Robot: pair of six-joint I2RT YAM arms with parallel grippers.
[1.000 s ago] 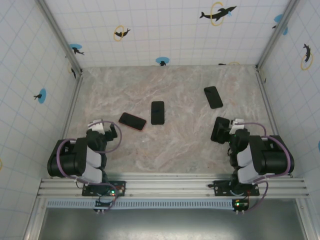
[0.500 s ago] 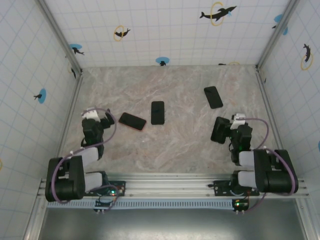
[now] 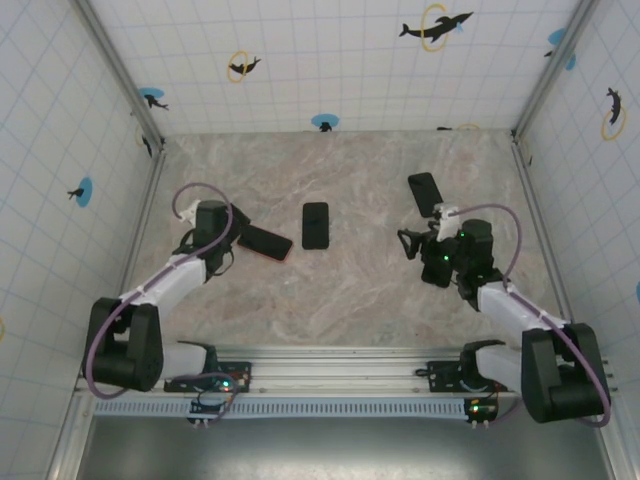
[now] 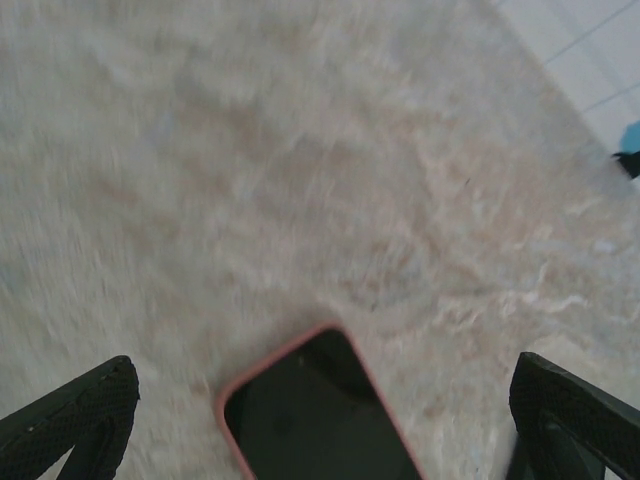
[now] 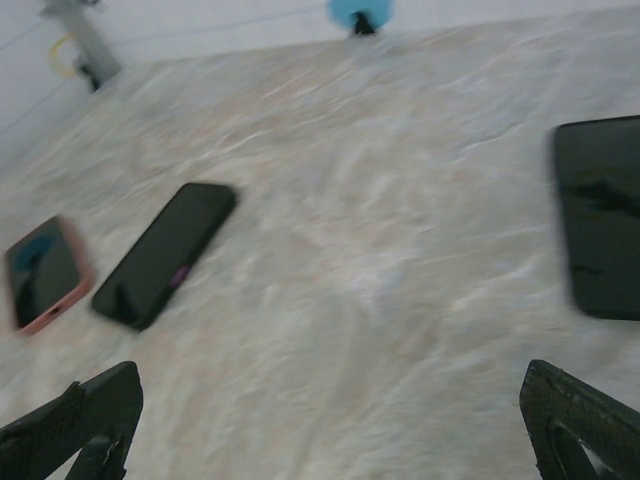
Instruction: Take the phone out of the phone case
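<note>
Table (image 3: 360, 290): marbled stone-pattern top, enclosed by white tiled walls (image 3: 330, 60) carrying dolphin stickers.
Left arm (image 3: 165, 285): extended from its base toward the left-centre of the table; wrist just beside the cased phone.
Right arm (image 3: 510, 305): extended toward the right-centre of the table; wrist just in front of the rear-right phone, apart from it.
Phone in pink case (image 3: 265, 242): task item. Lies flat, screen up, left of table centre, angled. In the left wrist view its pink-rimmed end (image 4: 315, 410) sits at the bottom edge, between the two fingers. Contact with either finger: none.
Centre black phone (image 3: 315, 225): flat, just right of the cased phone, not touching it; seen also from the right wrist (image 5: 165, 255).
Rear-right black phone (image 3: 426, 194): flat, well apart from the other two; at the right edge of the right wrist view (image 5: 600, 230).
Left fingers (image 4: 75, 415): spread wide, one on each side of the cased phone's end, gripping nothing.
Right fingers (image 5: 80, 415): spread wide, nothing between them, bare table below.
</note>
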